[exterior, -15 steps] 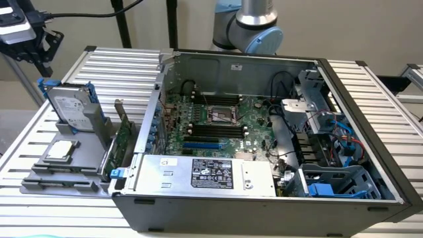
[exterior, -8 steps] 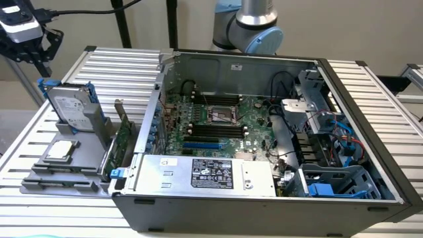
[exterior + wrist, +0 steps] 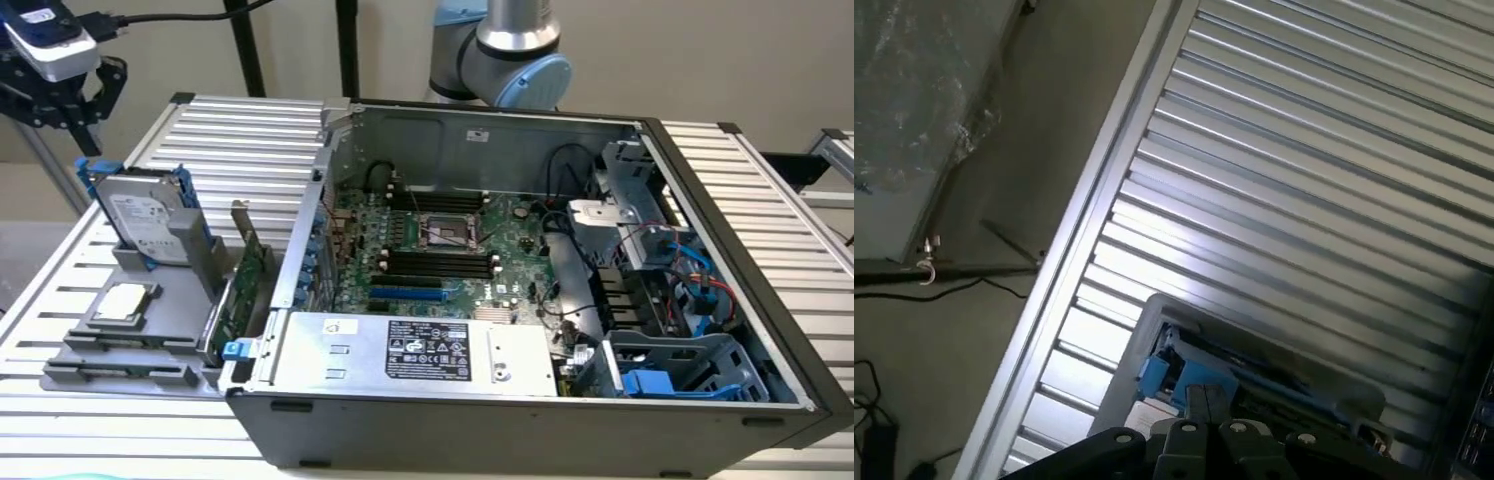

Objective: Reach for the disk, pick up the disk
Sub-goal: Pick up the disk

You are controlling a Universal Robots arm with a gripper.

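The disk (image 3: pixel 144 214) is a silver-grey hard drive with a white label and blue side rails. It stands upright in a grey holder (image 3: pixel 180 255) at the exterior view's left, outside the computer case. My gripper (image 3: pixel 74 122) hangs above the disk, a little towards the exterior view's left, apart from it; its black fingers are closed, with nothing between them. In the wrist view the disk (image 3: pixel 1254 382) and its blue rail (image 3: pixel 1154 375) lie just beyond the gripper's body (image 3: pixel 1194 445), seen from above.
An open computer case (image 3: pixel 534 420) stands at the middle of the ribbed aluminium table (image 3: pixel 747 180), with a motherboard (image 3: pixel 441 250) and a silver box with a black label (image 3: pixel 427 350) inside. A small square silver chip (image 3: pixel 123 303) and an upright card (image 3: pixel 247 280) sit beside the disk.
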